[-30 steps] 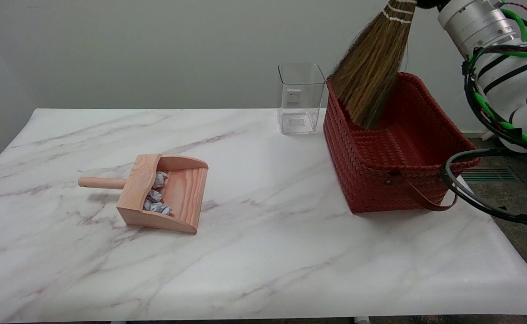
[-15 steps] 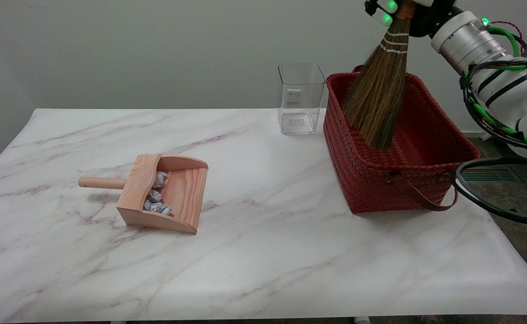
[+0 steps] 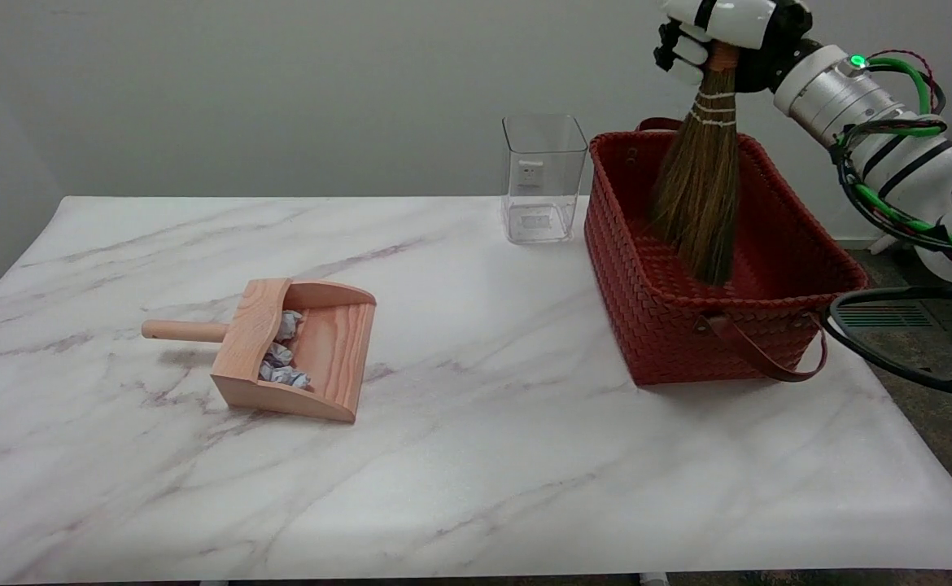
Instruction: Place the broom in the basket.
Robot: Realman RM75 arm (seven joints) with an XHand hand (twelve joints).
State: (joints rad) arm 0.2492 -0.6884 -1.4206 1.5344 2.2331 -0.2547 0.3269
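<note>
Broom (image 3: pixel 700 203) has sunk into basket (image 3: pixel 655 301); robot hand (image 3: pixel 716 32) apparently grips its top.

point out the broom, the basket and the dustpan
broom (image 3: pixel 700 212), head view, on the middle of its bristles
basket (image 3: pixel 663 321), head view, on its woven front wall
dustpan (image 3: pixel 338 342), head view, on its wooden floor

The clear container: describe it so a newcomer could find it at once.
On the marble table, look to the far edge, just left of the red woven basket. The clear container stands upright there, square-sided and open-topped. It is the only see-through thing, unlike the wooden dustpan nearer the front.
</note>
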